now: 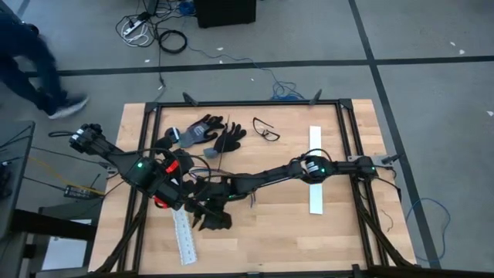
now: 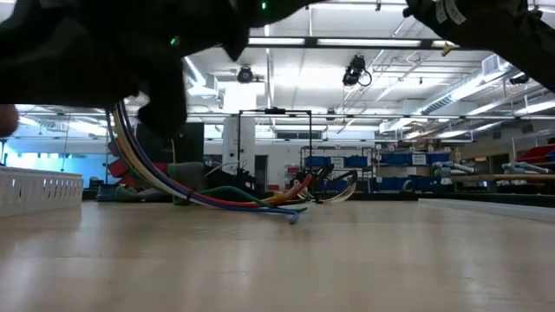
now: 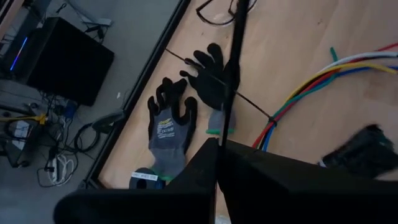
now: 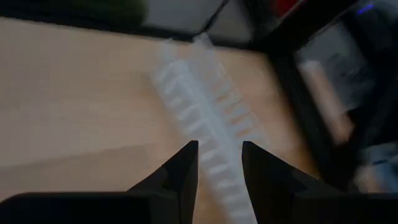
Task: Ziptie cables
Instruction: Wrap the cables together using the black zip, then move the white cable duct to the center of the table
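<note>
Left hand (image 3: 219,149) pinched together on thin black ziptie (image 3: 231,74). Right hand (image 4: 219,163) apart, above white slotted strip (image 4: 205,106). Cables (image 2: 234,198) lie on tabletop (image 1: 309,239), about 9 o'clock from center.

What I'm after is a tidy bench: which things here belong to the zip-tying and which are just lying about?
For the job: cables; thin black tie, pinched in the shut left gripper.
Lying about: two gloves; safety glasses; white slotted strips, one near the open right gripper.
</note>
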